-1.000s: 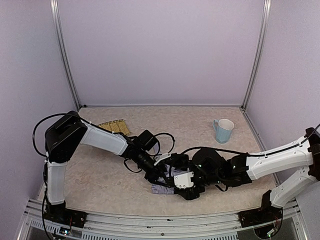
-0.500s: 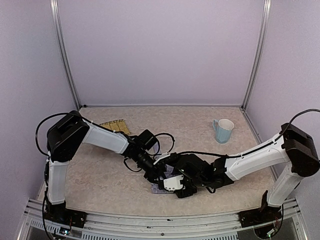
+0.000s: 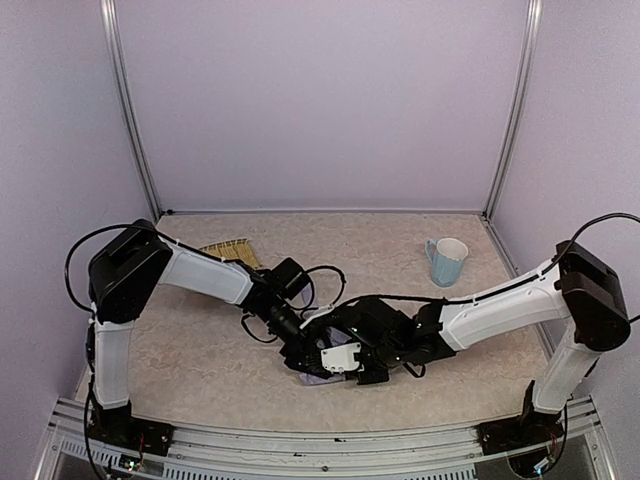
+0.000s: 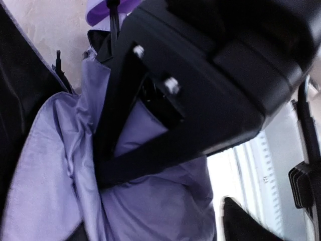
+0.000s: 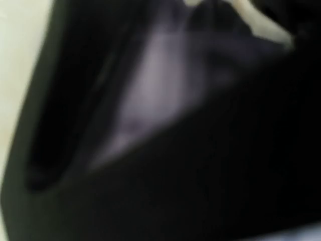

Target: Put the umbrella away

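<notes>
The umbrella (image 3: pixel 318 379) lies crumpled on the table near the front, mostly hidden under both grippers, with only a lavender edge showing. My left gripper (image 3: pixel 300 352) comes in from the left, and in the left wrist view its jaws (image 4: pixel 130 201) stand wide open around the lavender canopy (image 4: pixel 150 206). The purple handle (image 4: pixel 100 7) shows at the top of that view. My right gripper (image 3: pixel 322 364) presses in from the right, its black body (image 4: pixel 210 75) lying across the fabric. The right wrist view is dark and blurred, with only a lavender patch (image 5: pixel 155 85), so its jaws do not show.
A woven straw tray (image 3: pixel 228 254) lies at the back left, behind the left arm. A pale blue mug (image 3: pixel 446 261) stands at the back right. Black cables (image 3: pixel 325 275) loop over the table behind the grippers. The metal rail (image 3: pixel 300 440) runs along the near edge.
The right arm has swung left and pushed its gripper onto the umbrella. The left gripper's jaws have spread wide and it has hardly moved.
</notes>
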`<state>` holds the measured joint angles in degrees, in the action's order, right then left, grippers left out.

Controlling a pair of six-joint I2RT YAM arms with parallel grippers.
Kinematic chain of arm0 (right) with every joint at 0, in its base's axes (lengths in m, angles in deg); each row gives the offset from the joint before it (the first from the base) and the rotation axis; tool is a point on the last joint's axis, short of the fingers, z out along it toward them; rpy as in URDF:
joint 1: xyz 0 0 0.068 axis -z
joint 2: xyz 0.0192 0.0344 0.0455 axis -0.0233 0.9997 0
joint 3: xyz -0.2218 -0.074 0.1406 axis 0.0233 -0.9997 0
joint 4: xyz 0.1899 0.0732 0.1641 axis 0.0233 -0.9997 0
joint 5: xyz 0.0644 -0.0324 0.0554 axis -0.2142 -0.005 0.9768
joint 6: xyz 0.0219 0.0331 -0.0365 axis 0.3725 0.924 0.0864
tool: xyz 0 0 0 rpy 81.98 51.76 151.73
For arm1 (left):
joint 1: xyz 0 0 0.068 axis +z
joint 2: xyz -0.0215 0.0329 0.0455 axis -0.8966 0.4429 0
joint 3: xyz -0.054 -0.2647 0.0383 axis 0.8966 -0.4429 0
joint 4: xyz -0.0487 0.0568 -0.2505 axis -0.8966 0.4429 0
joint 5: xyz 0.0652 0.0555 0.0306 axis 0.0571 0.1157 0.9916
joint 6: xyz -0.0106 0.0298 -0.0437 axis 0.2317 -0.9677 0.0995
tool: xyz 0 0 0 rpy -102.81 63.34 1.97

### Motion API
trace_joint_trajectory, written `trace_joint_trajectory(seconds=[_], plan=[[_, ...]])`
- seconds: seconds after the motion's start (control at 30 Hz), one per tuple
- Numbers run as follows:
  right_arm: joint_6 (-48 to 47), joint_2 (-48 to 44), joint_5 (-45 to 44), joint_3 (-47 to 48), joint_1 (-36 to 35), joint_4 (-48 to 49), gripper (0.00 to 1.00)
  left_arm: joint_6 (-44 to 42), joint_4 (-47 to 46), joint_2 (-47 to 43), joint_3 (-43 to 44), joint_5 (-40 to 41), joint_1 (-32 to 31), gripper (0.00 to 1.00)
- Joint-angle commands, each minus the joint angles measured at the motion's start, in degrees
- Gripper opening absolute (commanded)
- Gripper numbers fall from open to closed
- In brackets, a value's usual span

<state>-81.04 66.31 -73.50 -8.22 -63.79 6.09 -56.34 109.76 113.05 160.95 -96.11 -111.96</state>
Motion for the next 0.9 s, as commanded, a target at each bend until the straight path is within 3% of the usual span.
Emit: trace_joint_trajectory(seconds=[0.0, 0.1, 0.27, 0.47, 0.53, 0.63, 0.73, 0.87], plan=[[2.77, 5.62, 6.79, 0.9, 2.91, -10.33, 0.15, 0.89, -3.78, -3.81, -6.41, 6.81, -0.28, 0.99], [3.77, 6.9, 10.07, 1.64, 3.65, -12.97, 0.1, 4.33, -17.35, -11.29, -10.86, 10.12, 0.44, 0.99], [5.92, 8.88, 17.27, 3.62, 5.06, -18.72, 0.08, 9.69, -42.84, -24.03, -25.31, 18.99, 2.07, 0.99], [6.38, 12.77, 33.87, 7.89, 8.81, -28.02, 0.1, 10.65, -60.7, -39.97, -42.8, 26.94, 1.6, 0.99], [6.48, 15.58, 39.98, 10.11, 11.2, -31.8, 0.11, 7.61, -60.65, -46.59, -46.41, 31.09, -1.56, 0.99], [7.04, 20.0, 46.1, 13.05, 14.53, -36.2, 0.12, -0.34, -51.05, -50.78, -46.63, 42.64, -9.1, 0.99], [7.78, 22.51, 47.55, 15.11, 16.26, -37.22, 0.12, -3.18, -40.16, -50.55, -44.93, 48.88, -13.6, 0.93], [7.4, 25.69, 47.89, 18.1, 17.11, -39.39, 0.13, -5.99, -36.82, -45.1, -43.01, 52.28, -16.14, 0.86]])
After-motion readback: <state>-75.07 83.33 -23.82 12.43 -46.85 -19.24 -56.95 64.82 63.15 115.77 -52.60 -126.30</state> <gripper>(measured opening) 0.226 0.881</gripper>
